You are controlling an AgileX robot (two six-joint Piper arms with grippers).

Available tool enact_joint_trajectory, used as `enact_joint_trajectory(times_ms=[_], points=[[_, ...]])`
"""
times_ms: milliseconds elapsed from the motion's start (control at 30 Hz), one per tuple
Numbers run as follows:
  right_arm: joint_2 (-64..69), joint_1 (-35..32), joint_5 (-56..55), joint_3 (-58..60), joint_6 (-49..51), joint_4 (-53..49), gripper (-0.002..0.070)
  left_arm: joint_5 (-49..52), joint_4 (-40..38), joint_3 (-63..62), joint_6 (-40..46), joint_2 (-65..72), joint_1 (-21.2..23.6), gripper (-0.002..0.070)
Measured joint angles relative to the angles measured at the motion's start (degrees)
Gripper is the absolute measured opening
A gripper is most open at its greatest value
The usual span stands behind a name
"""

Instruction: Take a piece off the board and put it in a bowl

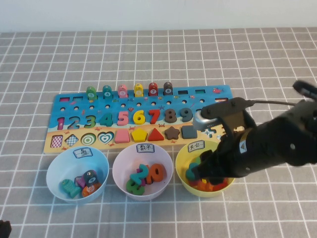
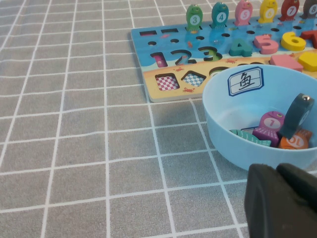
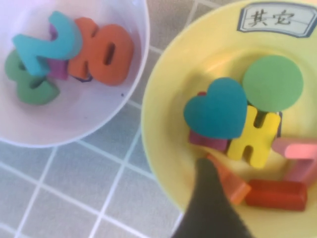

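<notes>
Right gripper point(image 1: 200, 171) hangs over the yellow bowl point(image 1: 184, 152), jaws spread wide and holding nothing, so the drop looks done. High view: its arm covers much of that bowl; the board point(image 1: 74, 101) lies just behind the bowl, the lilac bowl point(image 1: 124, 157) and blue bowl point(image 1: 59, 161) sit beside it in a row, one per piece type by their labels. Left gripper point(image 2: 280, 198) isn't clearly visible here.

Left wrist view: left gripper is parked well away from the yellow bowl, next to the blue bowl, near the table edge; can't tell its state.

Right wrist view: inside the yellow bowl the red bar piece point(image 3: 275, 193) lies flat and free by a dark fingertip point(image 3: 208, 198), probably just released. A teal heart point(image 3: 218, 109), green disc point(image 3: 272, 82) and yellow piece point(image 3: 252, 136) lie with it.
</notes>
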Motion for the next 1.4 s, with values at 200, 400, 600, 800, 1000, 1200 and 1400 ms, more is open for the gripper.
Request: enact_joint_trajectory(times_ms=[200, 400, 600, 800, 1000, 1200, 1400], points=[[-0.3, 0.0, 11.8, -5.5, 0.0, 0.0, 0.025, 0.0, 0.0, 0.0, 0.0, 0.0, 0.0, -0.0005], [-0.3, 0.0, 16.7, -7.0, 0.0, 0.0, 0.0118, 0.0, 0.0, 0.0, 0.0, 0.0, 0.0, -0.0005], [-0.3, 0.0, 17.6, -7.1, 0.0, 0.0, 0.0049, 0.0, 0.0, 0.0, 0.0, 0.0, 0.0, -0.0005], [-0.3, 0.0, 19.0, -10.8, 0.0, 0.0, 0.0005, 0.0, 0.0, 0.0, 0.0, 0.0, 0.0, -0.0005], [-0.3, 0.0, 20.0, -15.2, 0.0, -0.4, -0.0004, 0.0, 0.0, 0.0, 0.0, 0.0, 0.0, -0.0005], [-0.3, 0.0, 21.5, -16.3, 0.0, -0.6, -0.0004, 0.0, 0.0, 0.0, 0.0, 0.0, 0.0, -0.0005], [-0.6, 0.0, 24.7, -16.3, 0.3, -1.8, -0.0006, 0.0, 0.0, 0.0, 0.0, 0.0, 0.0, -0.0005]])
